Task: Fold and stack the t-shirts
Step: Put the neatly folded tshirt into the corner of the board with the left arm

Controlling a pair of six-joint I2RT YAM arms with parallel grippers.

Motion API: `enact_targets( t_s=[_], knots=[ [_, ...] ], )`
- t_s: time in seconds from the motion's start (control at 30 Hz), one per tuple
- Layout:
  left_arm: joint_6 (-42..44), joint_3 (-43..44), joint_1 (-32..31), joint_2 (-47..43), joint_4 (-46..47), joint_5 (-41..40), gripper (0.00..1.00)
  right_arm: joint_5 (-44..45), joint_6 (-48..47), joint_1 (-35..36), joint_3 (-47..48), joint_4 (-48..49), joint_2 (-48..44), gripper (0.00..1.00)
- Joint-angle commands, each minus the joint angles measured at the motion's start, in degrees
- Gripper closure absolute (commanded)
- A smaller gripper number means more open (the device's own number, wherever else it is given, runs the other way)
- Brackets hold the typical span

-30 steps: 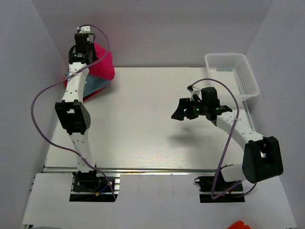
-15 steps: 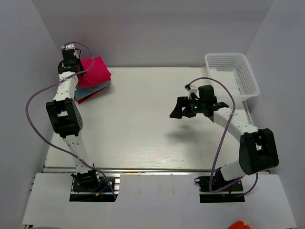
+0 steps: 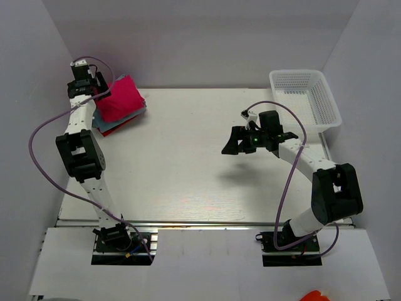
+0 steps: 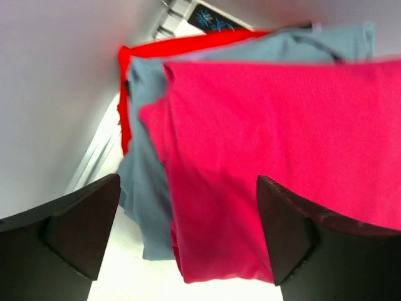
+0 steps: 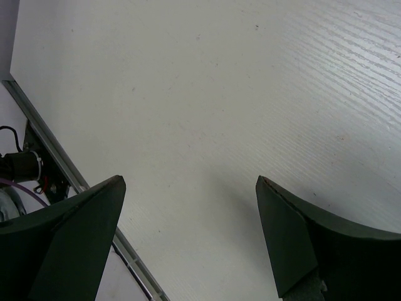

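red t-shirt point(image 4: 188, 42), seemingly bottommost, mostly hidden

Table point(image 3: 188, 163): white, wood-grain top, evenly lit | walls point(image 3: 207, 37): plain white, enclosing left, back, right | rail point(image 3: 207, 223): metal, along near table edge | basket point(image 3: 296, 72): white mesh, far right corner

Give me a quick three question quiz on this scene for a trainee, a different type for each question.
1. True or false: the pink shirt lies on top of the other two.
2. What does the right gripper hold? A: a shirt. B: the basket. C: nothing.
3. Fill in: directly under the pink shirt lies the ___ shirt.

Key: 1 true. 2 C, it is open over bare table. 3 blue-grey shirt.
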Motion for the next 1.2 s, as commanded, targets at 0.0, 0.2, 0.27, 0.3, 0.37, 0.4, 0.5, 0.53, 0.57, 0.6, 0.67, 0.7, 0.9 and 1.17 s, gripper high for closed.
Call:
enact_targets(
  t_s=[0.0, 0.2, 0.27, 0.3, 0.37, 0.4, 0.5, 0.53, 0.57, 0.6, 0.67, 0.7, 0.9, 1.17],
  knots=[
    [-0.5, 3.7, 0.4, -3.8, -1.7, -2.9, 0.0, -1.6, 0.4, -0.2, 2.4, 1.4, 0.3, 0.1],
    [-0.4, 5.8, 0.9, -4.8, -3.9, 4.0, 0.0, -2.3, 0.5, -0.4, 2.1, 1.6, 0.6, 0.1],
    [1.0, 5.2, -0.2, -5.5, -1.9, 7.4, 0.0, -2.5, 0.6, -0.2, 2.1, 1.4, 0.5, 0.1],
    [2.6, 4.7, -0.7, -5.5, -1.8, 9.5, 0.0, -2.6, 0.8, -0.3, 2.1, 1.6, 0.4, 0.1],
    [2.6, 3.5, -0.7, -7.0, -0.4, 14.3, 0.0, -3.0, 0.8, -0.2, 2.1, 1.7, 0.4, 0.1],
    [1.9, 2.4, -0.7, -7.5, -0.3, 18.6, 0.0, -3.1, 0.8, -0.3, 1.9, 1.8, 0.3, 0.1],
    [1.3, -1.3, -1.3, -10.7, 0.9, 21.3, 0.0, -3.1, 1.3, -0.4, 1.4, 2.4, -0.3, 0.1],
    [0.6, -2.5, -1.3, -11.8, 0.9, 21.3, 0.0, -3.2, 1.2, -0.3, 0.9, 3.2, -0.4, 0.1],
    [0.6, -4.9, -1.8, -12.9, 1.6, 21.3, 0.0, -3.2, 1.3, -0.3, 0.9, 3.3, -0.8, 0.1],
    [0.1, -5.7, -2.5, -14.0, 1.6, 20.7, 0.0, -3.0, 1.5, -0.2, 0.4, 3.5, -1.3, 0.1],
    [0.1, -7.9, -4.1, -17.1, 1.6, 18.6, 0.0, -2.9, 1.6, -0.2, -0.1, 4.2, -2.3, 0.1],
    [0.1, -8.7, -5.0, -18.3, 0.5, 17.0, 0.0, -2.3, 1.6, -0.3, -1.3, 4.3, -3.0, 0.1],
    [-5.4, -25.2, -17.5, -29.1, 3.3, 9.7, 0.0, 7.4, 2.0, -0.4, -7.1, 5.6, -9.3, 0.1],
    [-10.5, -40.8, -41.1, -34.4, 4.4, 0.4, 0.0, 18.0, 1.8, -0.5, -14.9, 5.7, -18.3, 0.1]
  ],
)
